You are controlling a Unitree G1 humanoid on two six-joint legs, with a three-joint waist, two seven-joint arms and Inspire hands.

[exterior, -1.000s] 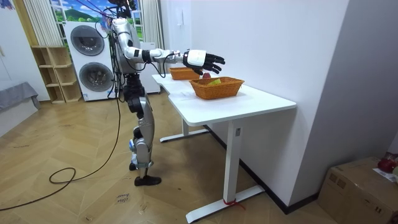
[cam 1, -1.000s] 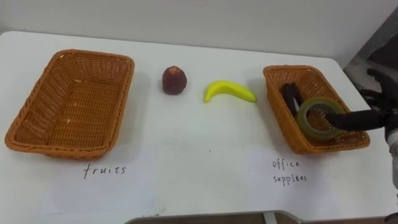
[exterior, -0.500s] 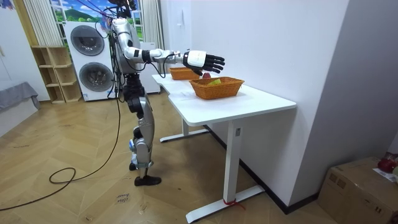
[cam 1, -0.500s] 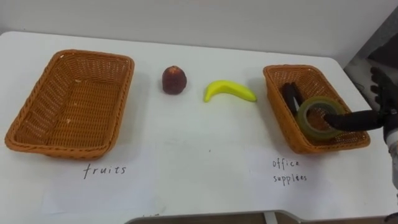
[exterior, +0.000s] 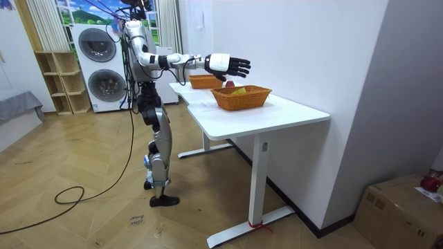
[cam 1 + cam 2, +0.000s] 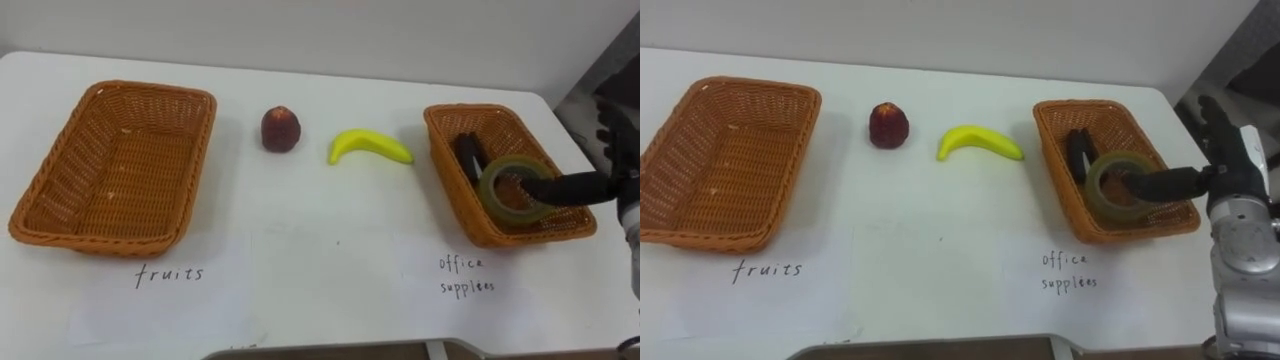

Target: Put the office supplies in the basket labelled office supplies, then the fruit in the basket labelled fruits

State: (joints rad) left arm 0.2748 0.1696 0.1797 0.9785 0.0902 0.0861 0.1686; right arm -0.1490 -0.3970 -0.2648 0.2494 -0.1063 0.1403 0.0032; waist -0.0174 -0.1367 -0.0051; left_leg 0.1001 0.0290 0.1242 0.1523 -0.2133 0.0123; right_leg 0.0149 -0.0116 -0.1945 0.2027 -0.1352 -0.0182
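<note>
An orange wicker basket (image 6: 482, 109) labelled office supplies stands on the right of the white table, holding a yellowish tape roll (image 6: 512, 190) and a black item (image 6: 466, 152). The fruits basket (image 6: 150, 88) on the left has nothing in it. Between the two baskets lie a dark red apple (image 6: 281, 128) and a yellow banana (image 6: 368, 146). My right hand (image 6: 1236, 165) hovers open over the office basket's right side, fingers straight, with its thumb (image 6: 575, 188) pointing at the tape roll. In the room view the right hand (image 5: 225, 64) is stretched out above that basket.
Handwritten labels lie in front of each basket, near the table's front edge (image 6: 330, 345). A wall runs close behind the table. I stand at the table's long side, with washing machines (image 5: 100, 66) and shelves behind me.
My right hand has stayed at the same height above the office basket. The tape roll, fruit and baskets have stayed put.
</note>
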